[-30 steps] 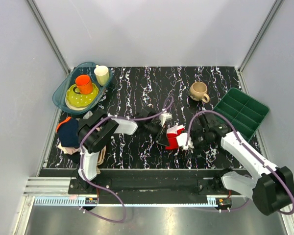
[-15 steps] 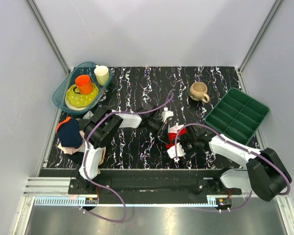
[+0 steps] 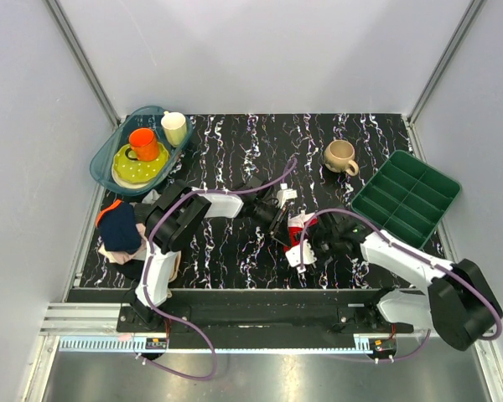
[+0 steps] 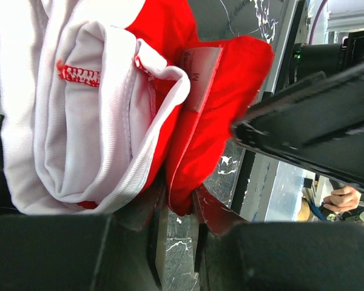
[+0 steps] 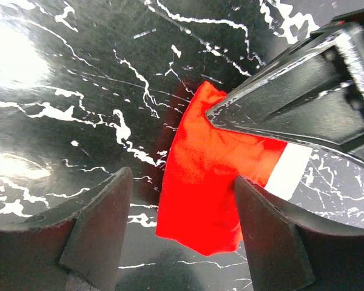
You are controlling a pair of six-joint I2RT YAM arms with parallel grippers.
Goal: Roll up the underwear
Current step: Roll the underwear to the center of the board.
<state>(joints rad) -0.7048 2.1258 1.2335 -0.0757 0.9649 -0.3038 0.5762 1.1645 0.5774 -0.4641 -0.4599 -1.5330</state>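
Nearest the bases, the right gripper (image 5: 183,179) hovers with its fingers wide, one on either side of the underwear (image 5: 200,206) and neither pressing it. The underwear sits low on the table (image 3: 235,142), right of centre, bunched between the two arms. Just beyond it the left gripper (image 4: 177,211) has its fingers narrow with a red corner between them. It looks nipped there, though the close view is too cramped to be sure. This is soft, light, limp cloth with no stiffness at all. It should crush easily and spring loose the moment nothing holds it. The thick folded bundle of white lining is the part to clamp, not the thin red flap, which would only slide. A small label (image 4: 200,79) pokes out at the fold. No lettering or logo shows apart from an M on the label, and from above the arms cover most of the garment, so how tight the roll is can't be read. Further left lies a pile of clothes (image 3: 117,228). A green tray (image 3: 407,194) sits to the right, with a cup (image 3: 341,156) and a basin (image 3: 105,163) of dishes at the back.
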